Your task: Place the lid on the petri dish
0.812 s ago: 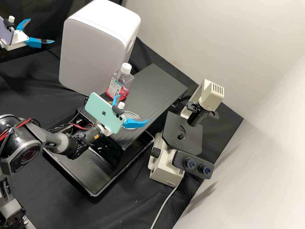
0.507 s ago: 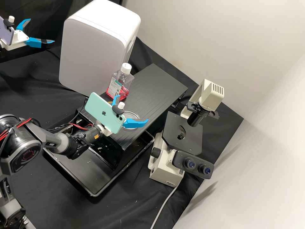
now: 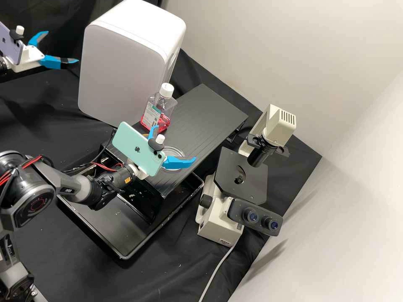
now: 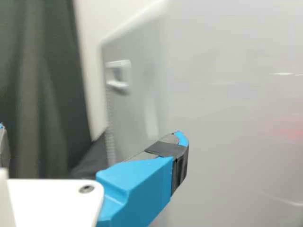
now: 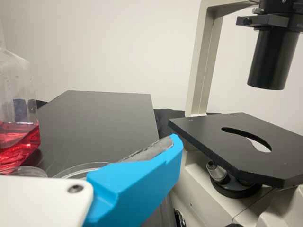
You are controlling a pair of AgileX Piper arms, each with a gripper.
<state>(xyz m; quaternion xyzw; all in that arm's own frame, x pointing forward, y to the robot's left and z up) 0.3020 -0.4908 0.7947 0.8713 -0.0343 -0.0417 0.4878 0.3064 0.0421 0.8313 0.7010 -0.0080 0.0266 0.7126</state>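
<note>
R gripper (image 3: 176,142): fingers spread wide, one each side of petri dish (image 3: 173,151); contact w/ rim: cannot tell. Dish sits on black platform (image 3: 210,113), near its front end, just beside flask (image 3: 157,110) of red liquid. In R wrist view, clear dish rim (image 5: 78,169) lies close by blue finger (image 5: 142,182). L gripper (image 3: 62,47): fingers apart, nothing held, raised beside white cabinet (image 3: 126,58), well apart from dish. Microscope (image 3: 247,184) stands near platform.
</note>
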